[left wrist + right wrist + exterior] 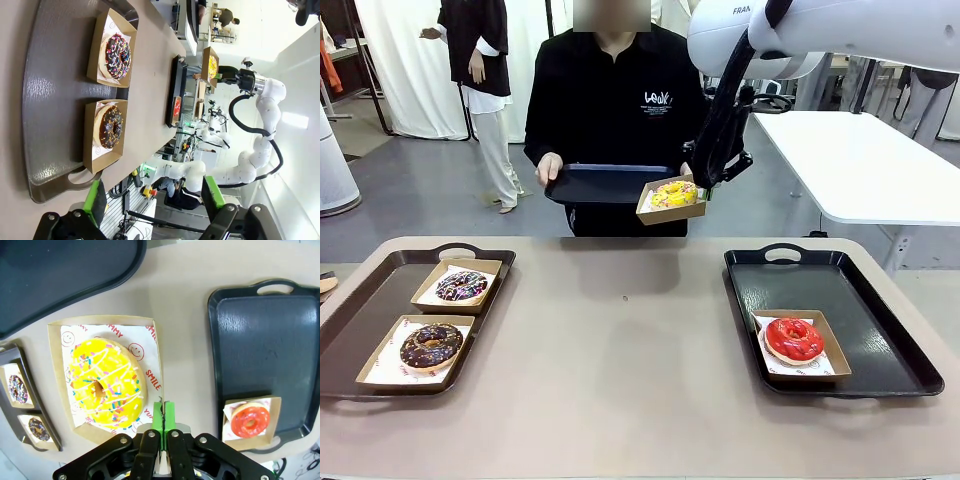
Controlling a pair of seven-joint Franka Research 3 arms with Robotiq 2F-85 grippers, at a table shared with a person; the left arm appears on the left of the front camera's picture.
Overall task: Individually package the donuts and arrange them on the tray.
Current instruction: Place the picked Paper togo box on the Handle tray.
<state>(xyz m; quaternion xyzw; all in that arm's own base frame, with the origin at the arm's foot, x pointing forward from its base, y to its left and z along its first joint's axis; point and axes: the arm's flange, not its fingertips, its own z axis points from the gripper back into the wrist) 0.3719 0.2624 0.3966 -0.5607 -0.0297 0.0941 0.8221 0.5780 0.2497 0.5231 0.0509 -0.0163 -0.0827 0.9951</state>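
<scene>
A: Chocolate-glazed donut [431,345] and dark sprinkled donut [462,286] are seen boxed on the left tray [350,330]; red donut [793,339] boxed on the right tray [880,340]. Left tool [152,200] is spread open, nothing held.

B: Farther out, yellow donut [674,193] is carried in its cardboard box [56,337], whose edge is pinched by the closed right tool [164,415], above the surface [620,350], beside the tray [605,183] held by the person.

Right arm reaches across high over the far side of the desk, wrist bent down, right tool [703,186] with jaws pinched together, green pads [164,416] pressed on a thin edge. Left tool [152,199] hangs with jaws spread wide, nothing between the pads.
</scene>
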